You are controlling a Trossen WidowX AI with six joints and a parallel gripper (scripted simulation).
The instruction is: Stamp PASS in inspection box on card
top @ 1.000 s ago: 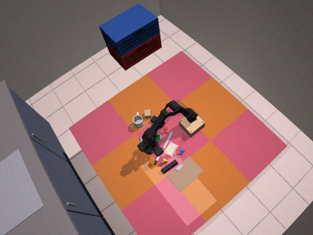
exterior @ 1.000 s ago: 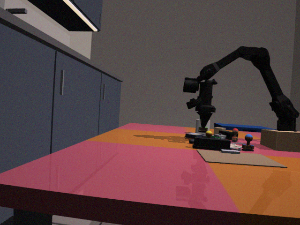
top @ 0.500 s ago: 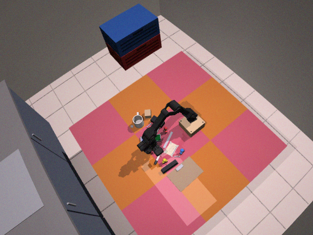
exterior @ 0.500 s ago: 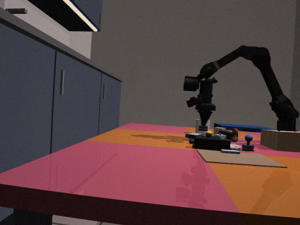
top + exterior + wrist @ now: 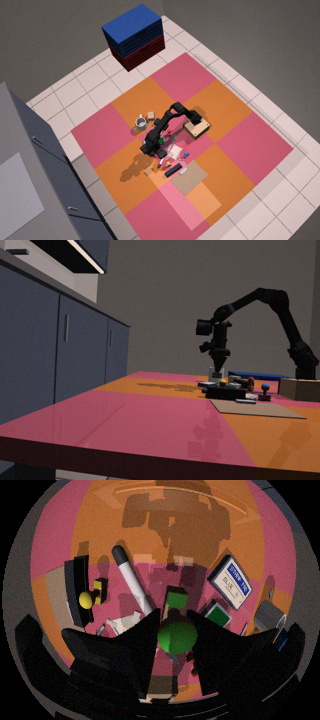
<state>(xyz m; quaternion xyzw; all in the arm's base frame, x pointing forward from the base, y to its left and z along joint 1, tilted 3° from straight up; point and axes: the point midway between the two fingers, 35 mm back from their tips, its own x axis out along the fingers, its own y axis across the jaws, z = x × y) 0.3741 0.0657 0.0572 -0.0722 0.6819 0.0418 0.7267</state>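
My gripper [image 5: 150, 149] [image 5: 218, 368] [image 5: 174, 614] points straight down and is shut on the green-knobbed stamp [image 5: 178, 638] [image 5: 216, 374]. It holds the stamp a little above the bench, left of the clutter. The green ink pad [image 5: 161, 140] [image 5: 216, 612] lies just to the right of the gripper. The white card [image 5: 175, 151] lies flat further right, between the pad and a blue-knobbed stamp [image 5: 186, 154] [image 5: 265, 387]. The card's box is too small to make out.
A yellow-knobbed stamp [image 5: 168, 163] [image 5: 222, 382] [image 5: 87, 600], a black block [image 5: 173, 169] [image 5: 224, 393], a marker [image 5: 160, 162] [image 5: 130, 580] and a red-knobbed stamp [image 5: 169, 131] [image 5: 250, 380] lie close by. A mug [image 5: 141, 123], a small box [image 5: 151, 115], a cardboard sheet [image 5: 189, 176] [image 5: 258, 409] and the arm's wooden base [image 5: 197, 129] surround them.
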